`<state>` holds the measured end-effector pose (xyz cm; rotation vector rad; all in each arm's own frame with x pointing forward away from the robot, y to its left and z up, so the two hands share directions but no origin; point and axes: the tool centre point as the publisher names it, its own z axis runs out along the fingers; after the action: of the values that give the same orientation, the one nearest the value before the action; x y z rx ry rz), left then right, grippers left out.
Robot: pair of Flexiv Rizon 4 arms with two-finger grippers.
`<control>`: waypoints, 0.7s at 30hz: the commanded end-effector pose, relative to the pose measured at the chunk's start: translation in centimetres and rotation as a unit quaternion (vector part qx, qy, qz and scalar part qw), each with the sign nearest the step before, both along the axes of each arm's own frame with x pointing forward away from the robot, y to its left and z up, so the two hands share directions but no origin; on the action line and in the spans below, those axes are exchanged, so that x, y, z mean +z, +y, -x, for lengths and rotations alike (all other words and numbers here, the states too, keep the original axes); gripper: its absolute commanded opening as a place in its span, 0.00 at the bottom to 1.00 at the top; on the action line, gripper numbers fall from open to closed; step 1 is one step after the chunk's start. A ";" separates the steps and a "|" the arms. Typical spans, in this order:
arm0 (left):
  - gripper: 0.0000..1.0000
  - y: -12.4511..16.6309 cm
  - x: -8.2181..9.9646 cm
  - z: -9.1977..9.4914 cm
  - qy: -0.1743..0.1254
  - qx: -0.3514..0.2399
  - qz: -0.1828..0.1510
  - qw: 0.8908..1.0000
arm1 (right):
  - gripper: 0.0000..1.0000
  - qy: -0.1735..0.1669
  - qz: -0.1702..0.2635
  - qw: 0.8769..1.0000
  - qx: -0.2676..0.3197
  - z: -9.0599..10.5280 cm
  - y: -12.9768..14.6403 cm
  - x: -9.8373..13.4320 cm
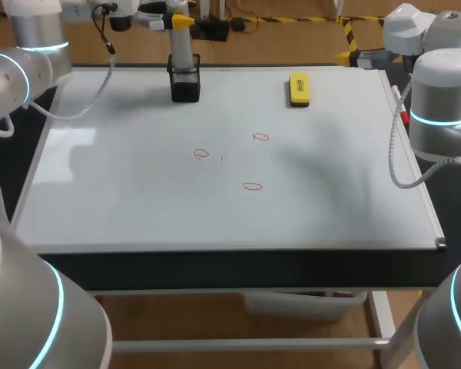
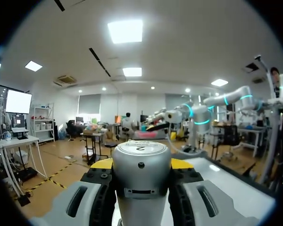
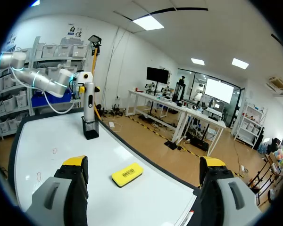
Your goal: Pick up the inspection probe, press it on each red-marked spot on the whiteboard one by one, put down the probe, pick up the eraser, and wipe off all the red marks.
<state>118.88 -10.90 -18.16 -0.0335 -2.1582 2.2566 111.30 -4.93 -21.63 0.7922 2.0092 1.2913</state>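
Status: first stage of the task, probe pick-up begun but not completed. Locate the inspection probe (image 1: 182,55) at the far edge of the whiteboard (image 1: 138,200), upright and seated in a black holder (image 1: 186,88). Observe the left gripper (image 2: 141,163) closed around the upper end of the probe, with a finger against each side of the silver barrel in the left wrist view. Judge this as a pinch already made, with no lift out of the holder yet. Observe the right gripper (image 3: 144,165) spread wide with nothing between the fingers, held over the board near its edge, with the yellow eraser (image 3: 127,174) lying ahead of it on the board. Count three red marks (image 1: 251,185) near the middle of the board, all intact and well apart from both probe and eraser. Treat as outstanding: lifting the probe clear, pressing it on each of the three marks in turn, setting it back down, taking up the eraser, wiping off the marks. Regard no step as finished, judging by the seated probe, the unheld eraser and the unsmudged marks. Overall progress: very early.
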 end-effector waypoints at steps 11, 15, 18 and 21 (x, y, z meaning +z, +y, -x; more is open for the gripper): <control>0.00 1.2 3.0 0.1 -0.005 0.005 0.005 1.000 | 1.00 0.001 0.000 1.000 0.000 0.0 0.0 0.0; 0.00 2.1 3.5 0.4 -0.009 0.010 0.009 1.000 | 1.00 0.001 0.000 1.000 0.000 0.0 0.0 0.0; 0.00 3.2 3.7 0.7 -0.013 0.014 0.009 1.000 | 1.00 0.001 0.000 1.000 0.000 0.0 0.0 0.0; 0.00 4.6 3.8 0.9 -0.015 0.018 0.008 1.000 | 1.00 0.001 0.000 1.000 0.000 0.0 0.0 0.0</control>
<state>119.05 -7.30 -14.85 -0.0434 -2.1527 2.3063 111.31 -4.93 -21.63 0.7922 2.0092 1.2913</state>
